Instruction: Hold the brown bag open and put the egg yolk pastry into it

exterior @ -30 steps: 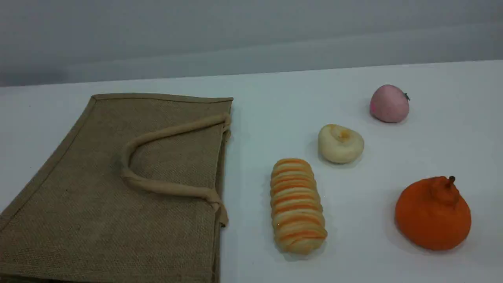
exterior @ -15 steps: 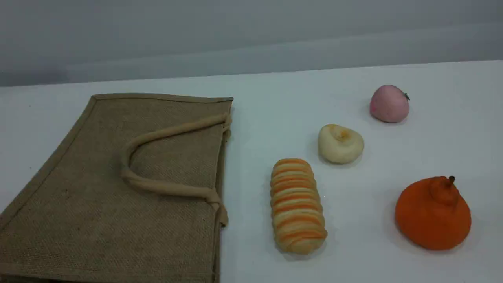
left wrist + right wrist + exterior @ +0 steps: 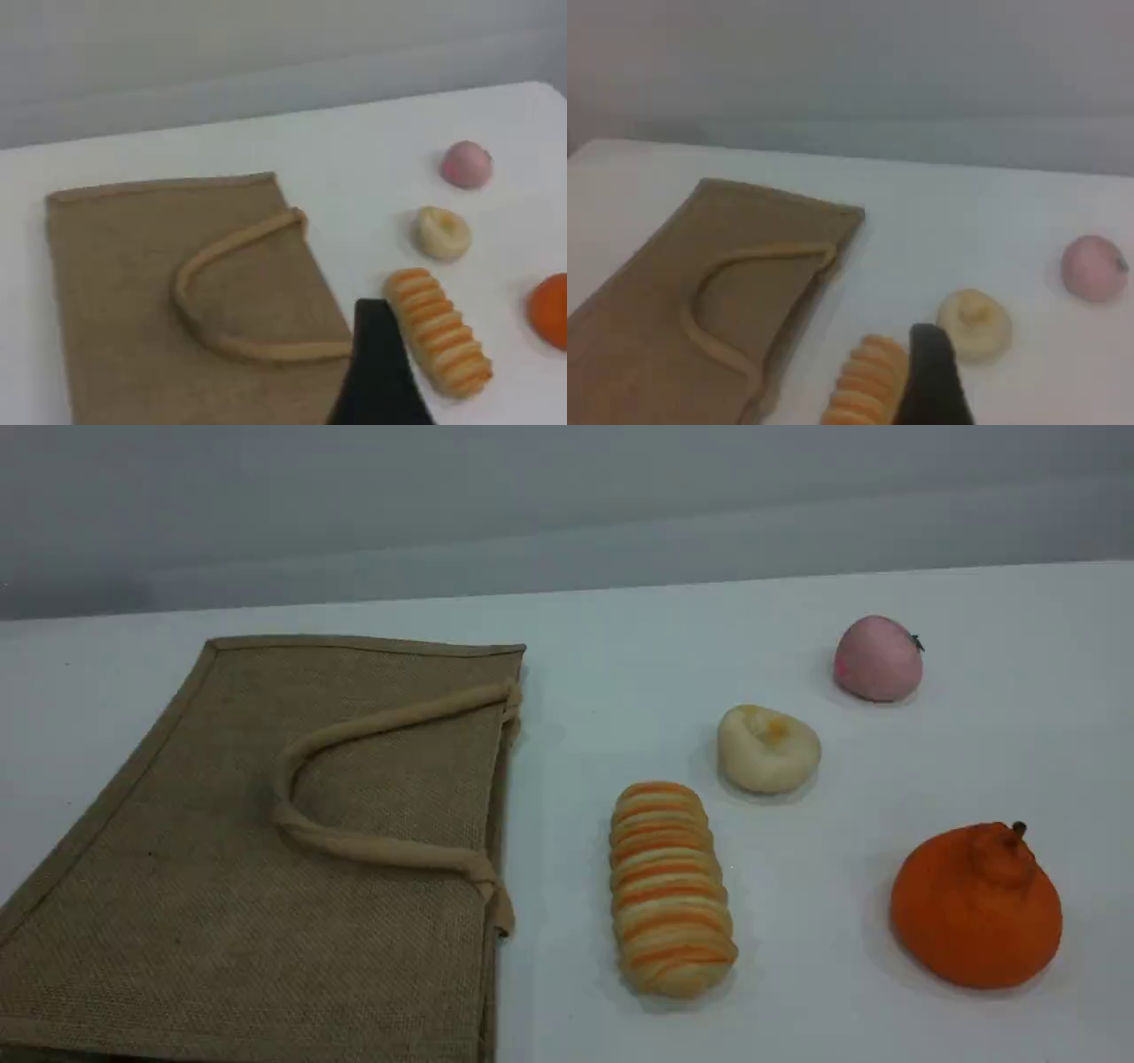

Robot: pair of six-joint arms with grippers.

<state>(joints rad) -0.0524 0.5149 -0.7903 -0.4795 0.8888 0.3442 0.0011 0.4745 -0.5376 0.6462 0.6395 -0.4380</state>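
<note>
Left wrist view shows one dark fingertip of the left claw (image 3: 379,363) at the bottom edge, released and holding nothing. It hangs above the worktop (image 3: 372,177), over the gap between the brown bag (image 3: 124,283) and the striped loaf (image 3: 438,332). The right wrist view shows the right claw (image 3: 930,376) likewise released and bare, its dark fingertip in front of the loaf, with the egg yolk pastry (image 3: 974,323) just beyond it. The bag lies flat on the left of the worktop, mouth toward the food, its beige handle (image 3: 390,850) folded back across the cloth. The pastry sits right of the bag, dimple up, touching nothing. In the scene view the loaf lies nearer the camera, a pink ball (image 3: 877,658) farther back, and an orange fruit (image 3: 974,908) at the near right.
</note>
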